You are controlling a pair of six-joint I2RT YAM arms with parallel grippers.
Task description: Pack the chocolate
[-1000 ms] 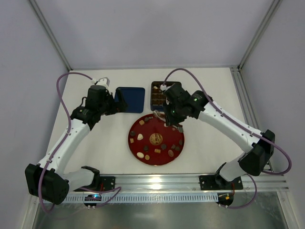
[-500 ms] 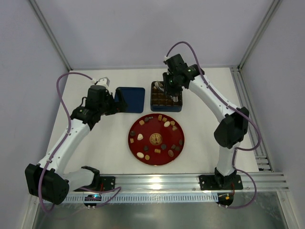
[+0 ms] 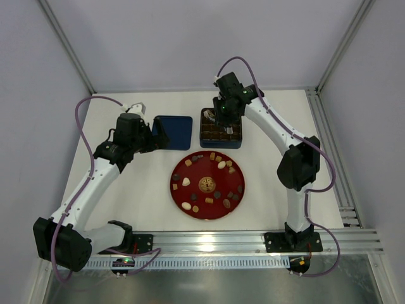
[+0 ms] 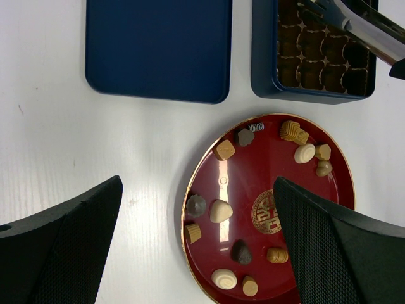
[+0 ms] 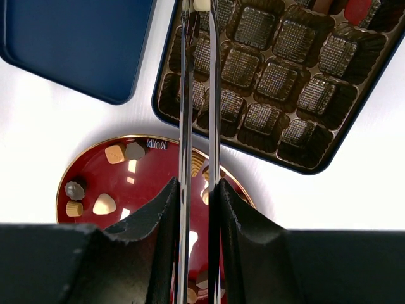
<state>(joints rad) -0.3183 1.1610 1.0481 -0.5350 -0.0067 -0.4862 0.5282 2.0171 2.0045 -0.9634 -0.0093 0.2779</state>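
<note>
Pinching one chocolate (image 5: 201, 4), right claw (image 5: 200, 10) above tin (image 3: 221, 144)

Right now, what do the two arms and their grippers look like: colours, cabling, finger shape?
The left arm and right arm have white shells and black joints; a purple cable loops loosely along each. The left gripper has broad black fingers with a fine mesh texture. The right gripper has black fingers too, with long thin silvery tongs running out between them.

White table (image 3: 149, 202): red plate (image 4: 259, 172); blue tin (image 4: 262, 63); beside it, perhaps its lid (image 4: 158, 47)
</note>
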